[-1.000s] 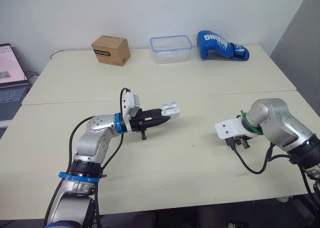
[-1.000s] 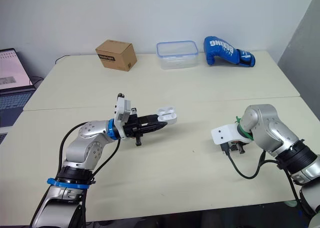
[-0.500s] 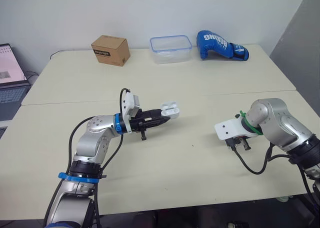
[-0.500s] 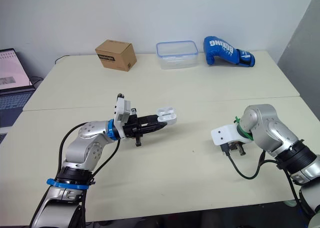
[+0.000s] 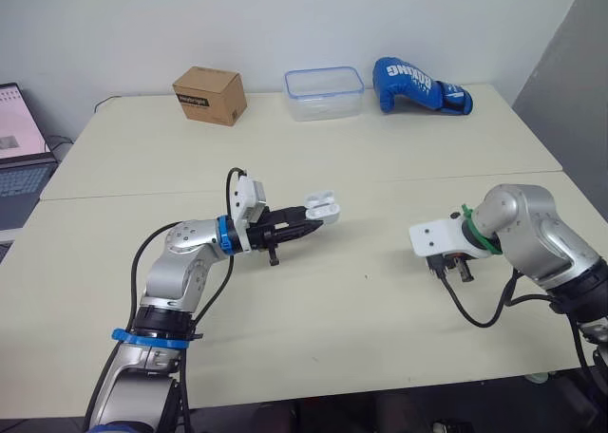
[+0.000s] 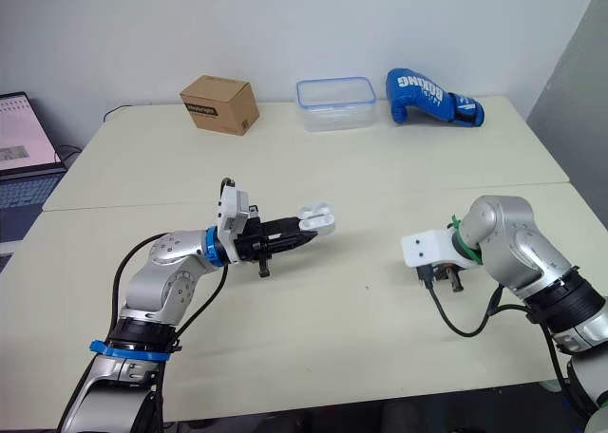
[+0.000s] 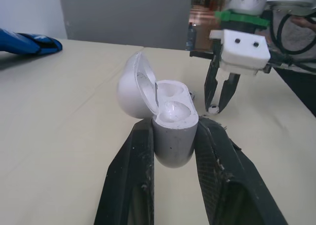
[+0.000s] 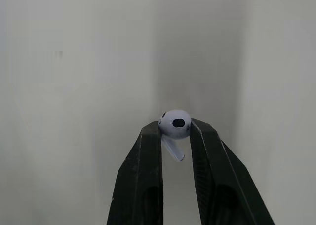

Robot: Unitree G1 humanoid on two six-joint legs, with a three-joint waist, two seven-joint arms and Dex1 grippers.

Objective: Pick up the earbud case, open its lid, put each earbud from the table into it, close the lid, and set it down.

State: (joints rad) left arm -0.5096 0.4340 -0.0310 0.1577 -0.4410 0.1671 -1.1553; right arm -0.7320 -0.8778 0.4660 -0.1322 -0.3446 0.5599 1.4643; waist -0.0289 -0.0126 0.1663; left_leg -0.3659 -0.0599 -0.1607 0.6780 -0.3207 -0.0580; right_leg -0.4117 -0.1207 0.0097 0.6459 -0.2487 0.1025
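Observation:
My left gripper (image 5: 309, 223) is shut on the white earbud case (image 5: 322, 206), holding it above the middle of the table (image 5: 313, 300) with its lid open. In the left wrist view the case (image 7: 171, 122) sits upright between the two fingers (image 7: 132, 161), lid tipped back and both cavities facing up. My right gripper (image 5: 457, 270) points down just above the table at the right. It is shut on a white earbud (image 8: 175, 124), pinched by its head with the stem hanging between the fingertips. The left wrist view also shows the right gripper (image 7: 218, 97) beyond the case.
Along the far edge stand a cardboard box (image 5: 210, 95), a clear container with a blue rim (image 5: 325, 93) and a blue boxing glove (image 5: 418, 86). A laptop (image 5: 17, 158) sits off the table's left side. A seam crosses the table between the near and far halves.
My right gripper has risen slightly off the table with the earbud in it. The left arm and the case have stayed put.

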